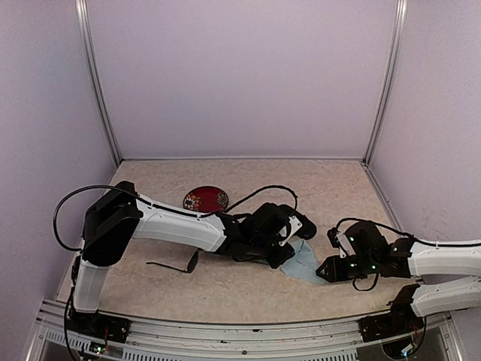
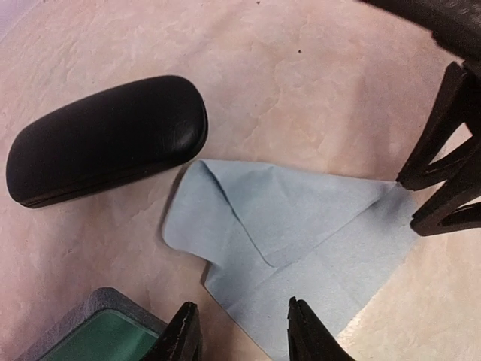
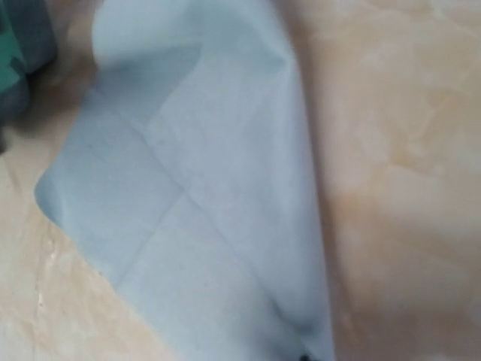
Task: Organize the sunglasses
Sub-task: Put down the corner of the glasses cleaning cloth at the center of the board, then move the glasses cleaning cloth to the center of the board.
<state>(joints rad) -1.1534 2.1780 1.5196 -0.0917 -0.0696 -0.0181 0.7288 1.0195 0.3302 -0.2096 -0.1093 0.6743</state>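
Black case (image 2: pixel 105 139), cloth (image 2: pixel 301 241) before left pincer (image 2: pixel 240 304)

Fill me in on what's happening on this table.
Both arms are working over a light blue cloth lying partly folded on the table. The left gripper hangs open above one edge. The right gripper has its jaws slightly apart at a corner, so neither holds the cloth. A black case lies shut beside it, and a grey case shows green lining. One pair of sunglasses lies untouched off to the left.
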